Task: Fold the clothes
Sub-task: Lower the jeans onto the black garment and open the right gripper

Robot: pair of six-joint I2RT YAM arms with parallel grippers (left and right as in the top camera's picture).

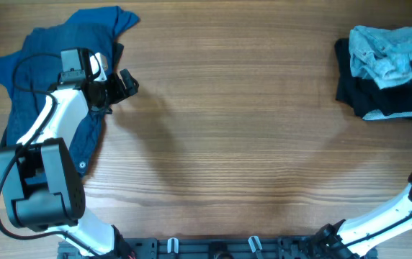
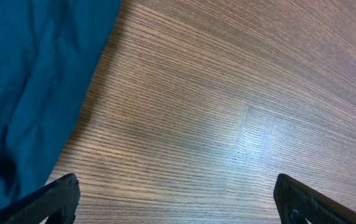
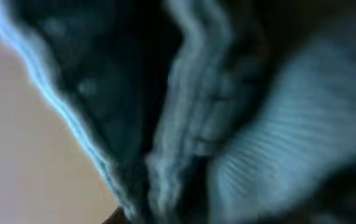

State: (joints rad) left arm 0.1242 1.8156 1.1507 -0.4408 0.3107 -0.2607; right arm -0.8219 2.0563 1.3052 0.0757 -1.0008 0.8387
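- Shirt (image 1: 98,25), blue, is seen crumpled and unfolded at the left end of the table (image 1: 249,144), in the upper left of the overhead view
- Left arm (image 1: 44,126) is stretched across the shirt, covering part of it
- Left gripper (image 1: 129,85) is held just past the shirt's right edge, above bare wood
- Its jaws are spread wide with nothing between them; in the left wrist view only the two fingertips (image 2: 56,200) are shown at the bottom corners, with the shirt's edge (image 2: 28,81) at the left
- Pile of clothes is found at the table's right end: a pale blue garment (image 1: 390,50) is laid on a black one (image 1: 368,97)
- Right arm (image 1: 393,212) is seen at the lower right and is cut off by the frame edge
- Right gripper cannot be made out; whether its jaws are apart or together cannot be told
- Right wrist view is filled by blurred pale and dark cloth (image 3: 259,155) seen very close
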